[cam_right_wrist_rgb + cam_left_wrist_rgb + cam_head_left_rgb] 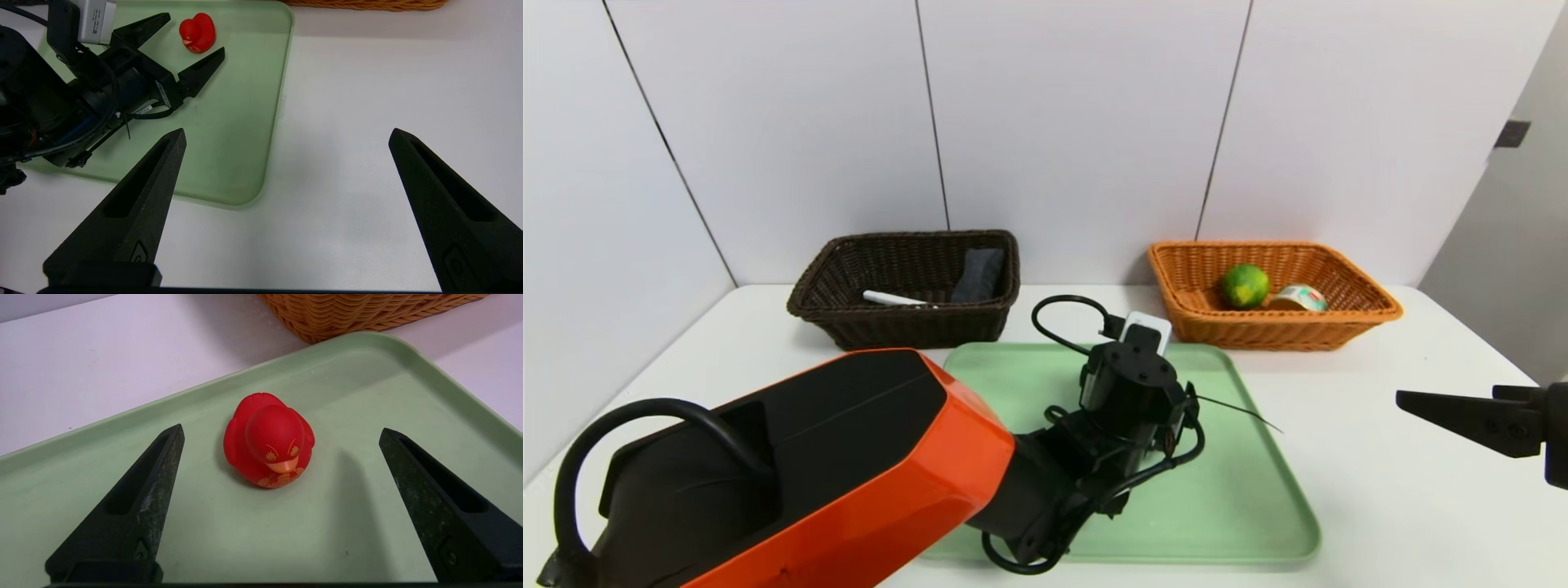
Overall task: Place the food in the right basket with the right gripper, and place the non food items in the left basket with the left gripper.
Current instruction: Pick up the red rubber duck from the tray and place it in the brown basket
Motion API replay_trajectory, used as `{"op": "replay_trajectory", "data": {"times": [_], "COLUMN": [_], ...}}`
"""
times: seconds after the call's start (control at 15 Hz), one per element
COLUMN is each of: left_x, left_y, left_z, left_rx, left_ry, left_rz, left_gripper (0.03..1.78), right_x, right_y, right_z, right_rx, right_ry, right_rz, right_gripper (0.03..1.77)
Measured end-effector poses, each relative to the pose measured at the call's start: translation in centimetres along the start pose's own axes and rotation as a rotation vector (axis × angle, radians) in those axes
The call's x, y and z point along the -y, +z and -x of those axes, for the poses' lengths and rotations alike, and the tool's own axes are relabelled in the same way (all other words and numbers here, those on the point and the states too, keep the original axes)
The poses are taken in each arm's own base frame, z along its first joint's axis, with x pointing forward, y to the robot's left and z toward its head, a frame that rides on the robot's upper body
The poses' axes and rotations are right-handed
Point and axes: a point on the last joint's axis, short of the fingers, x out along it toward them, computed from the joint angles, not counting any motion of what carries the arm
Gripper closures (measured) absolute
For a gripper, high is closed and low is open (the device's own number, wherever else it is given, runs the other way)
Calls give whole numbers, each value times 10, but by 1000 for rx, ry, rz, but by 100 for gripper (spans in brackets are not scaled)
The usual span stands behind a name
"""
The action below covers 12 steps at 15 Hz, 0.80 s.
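Your left gripper (281, 433) hangs low over the green tray (1258, 506), jaws spread as wide as they go and gripping nothing. The red duck (269, 441) sits upright on the tray's floor, between the two black fingers (143, 490) but ahead of their tips, touching neither. It faces back toward the wrist. From the right wrist view you can see the same thing: duck (197, 32) near the tray's far end, left gripper (192, 34) flanking it on both sides with a gap each way.

The head view hides the duck behind the left arm's wrist; only the orange-and-black arm shell (792, 465) and the wrist camera show over the tray.

Beyond the tray's far left corner stands the dark brown basket (907, 322). Inside it you have the rolled grey towel (978, 274) leaning at its right end, and the white marker (894, 299) lying flat on its floor, just beside the towel.

Beyond the tray's far right corner stands the orange basket (1364, 314). The green citrus (1245, 285) and the tin can (1298, 297) sit in it side by side, the can on its side to the right of the fruit.

Your right gripper (286, 134) is parked off the tray's right side above bare white table (367, 102), well apart from the tray's edge, jaws fully apart, holding nothing.
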Motion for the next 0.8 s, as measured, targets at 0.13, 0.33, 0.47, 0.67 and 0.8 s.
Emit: {"op": "replay_trajectory", "data": {"times": [0.13,0.33,0.47,0.67,0.8], "left_x": [1,2,2,-2,-4], "left_y": [-2,-7,-10,-14,-15], "left_z": [-4,-10,-12,-15,-17], "left_rx": [0,-2,-6,-13,-14], "left_ry": [-5,-5,-2,4,-1], "left_rz": [1,0,-1,-11,-13], "left_gripper": [12,12,12,20,52], "right_x": [0,0,0,0,1], "right_y": [-1,-1,-2,-2,-3], "right_z": [-1,-1,-1,-1,-1], "right_rx": [-4,-6,-8,-8,-12], "right_ry": [-1,-1,-2,-1,-2], "right_rz": [1,0,1,1,2], "right_gripper": [9,9,9,9,9]}}
